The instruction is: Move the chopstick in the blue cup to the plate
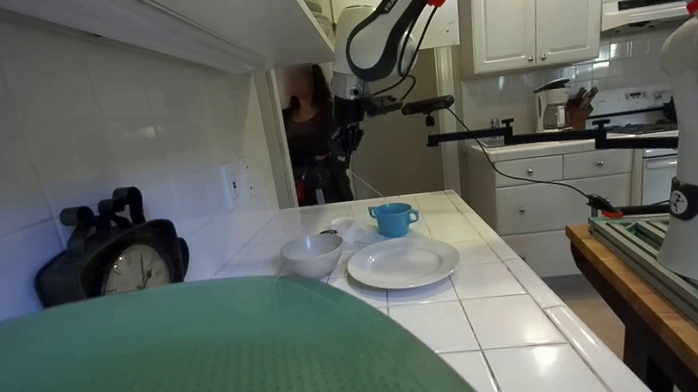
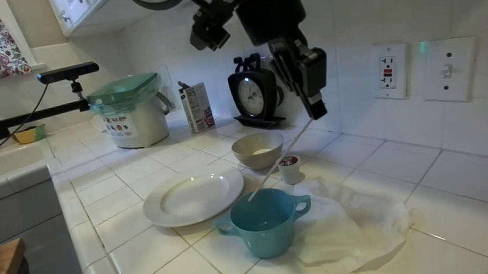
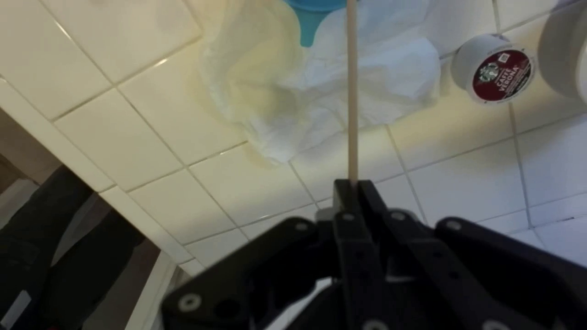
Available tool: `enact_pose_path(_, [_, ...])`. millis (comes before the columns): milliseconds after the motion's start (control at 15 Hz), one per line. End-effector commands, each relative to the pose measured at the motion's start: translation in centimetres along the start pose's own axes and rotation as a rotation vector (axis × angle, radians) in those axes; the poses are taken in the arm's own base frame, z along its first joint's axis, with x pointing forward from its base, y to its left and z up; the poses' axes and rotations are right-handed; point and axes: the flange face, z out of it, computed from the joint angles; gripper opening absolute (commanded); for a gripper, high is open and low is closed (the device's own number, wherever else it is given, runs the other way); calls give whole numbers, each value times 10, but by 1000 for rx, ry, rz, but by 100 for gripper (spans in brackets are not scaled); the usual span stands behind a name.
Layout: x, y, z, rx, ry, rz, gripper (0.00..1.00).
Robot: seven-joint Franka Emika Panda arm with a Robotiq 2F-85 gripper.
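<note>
Pale chopstick (image 3: pixel 352 105) clamped in the jaws, its lower tip at the mouth of the blue cup (image 2: pixel 268 237)

In the wrist view, the gripper (image 3: pixel 352 185) reaches in from the bottom edge, its 2 jaws pressed together on the chopstick. The chopstick looks slim, straight and even in width, light tan in colour, and runs up out of the top of the view. Behind it lie crumpled white paper (image 3: pixel 316 105) and, cut off at the top, part of the cup's rim and 1 handle. To the right sits a red-topped coffee pod (image 3: pixel 502 75).

In an exterior view, the arm (image 1: pixel 380 49) hangs over the white tiled worktop (image 1: pixel 514 314), and the chopstick is a thin pale line slanting down to the cup. The cup stands upright beyond a round white plate (image 1: pixel 403 264), with a pale bowl (image 1: pixel 313 255) just beside that plate.

In an exterior view that takes in a white bin (image 2: pixel 147 123), the chopstick looks almost white. It slopes from the jaws down to the cup, and its tip shows against the cup's mouth; whether it touches the cup I cannot tell. The cup is teal-blue with 2 side handles, between the plate and the paper.
</note>
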Motion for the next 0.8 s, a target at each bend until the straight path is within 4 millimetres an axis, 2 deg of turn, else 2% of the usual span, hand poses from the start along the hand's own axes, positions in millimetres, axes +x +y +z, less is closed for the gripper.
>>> enact_pose_path(0, [-7, -8, -19, 26, -59, -3, 2])
enact_pose_path(333, [-19, -40, -29, 53, -155, -4, 2])
enact_pose_path(733, [-37, -78, -24, 52, -239, 31, 2])
